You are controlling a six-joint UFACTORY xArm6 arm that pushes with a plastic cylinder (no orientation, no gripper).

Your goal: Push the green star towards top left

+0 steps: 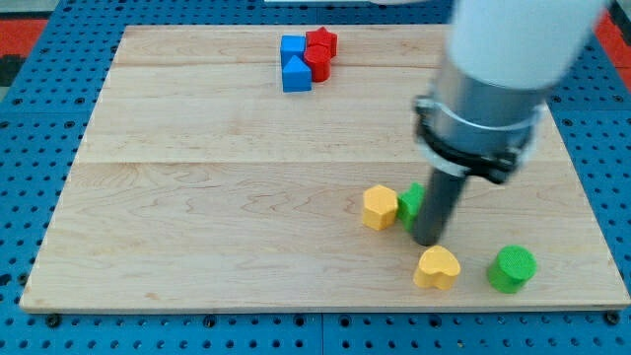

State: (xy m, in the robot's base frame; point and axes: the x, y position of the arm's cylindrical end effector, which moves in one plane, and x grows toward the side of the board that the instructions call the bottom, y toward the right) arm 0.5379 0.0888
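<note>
- The green star (409,203) sits in the lower right part of the wooden board (217,197), and only its left portion shows; the rest is hidden behind the dark rod, so its shape is hard to make out.
- My tip (428,241) stands right against the star's right side, at the view's bottom edge of it; there is no claw on this arm, only the rod, so nothing is clenched or released.
- A yellow block (379,207), roughly hexagonal, touches the star on its left side.
- A yellow heart (437,267) lies just below my tip, and a green cylinder (512,268) is near it to the view's right.
- Well apart, at the view's top, a blue cube (293,46), a blue triangle (296,74), a red star (320,41) and another red block (317,63) cluster together, touching.
- The arm's bulky white and grey body (493,89) blocks part of the board's upper right.
- The board rests on a blue perforated surface (30,108).
</note>
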